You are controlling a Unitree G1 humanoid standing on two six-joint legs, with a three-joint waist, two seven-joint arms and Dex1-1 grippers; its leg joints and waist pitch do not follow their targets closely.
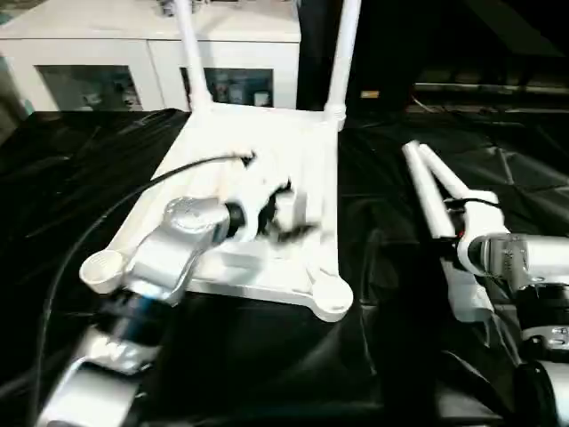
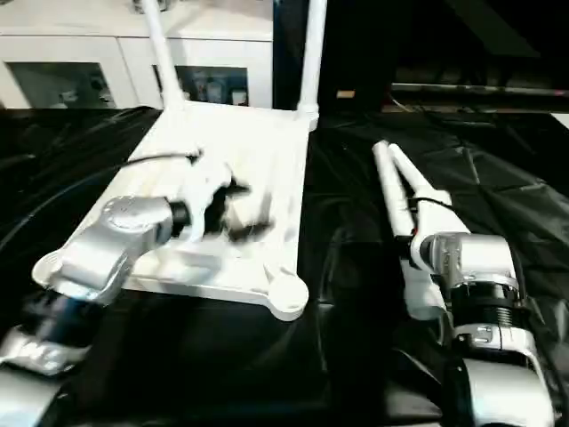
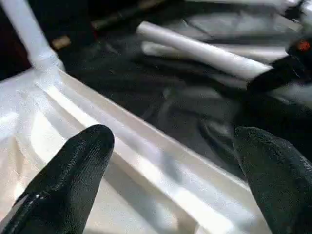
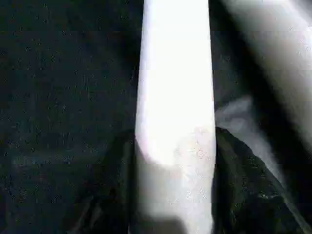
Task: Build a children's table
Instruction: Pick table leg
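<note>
Left hand point(image 3: 170, 161) is spread wide over the tabletop point(image 1: 258, 169) rim on the worktop point(image 1: 400, 294). Right hand point(image 4: 173, 195) clamps a loose leg point(image 4: 175, 97) pointing away, alongside another; two legs point(image 1: 342, 53) stand upright.

A white glass-doored cabinet point(image 1: 151, 62) stands behind the black-covered work table point(image 1: 71, 169).
</note>
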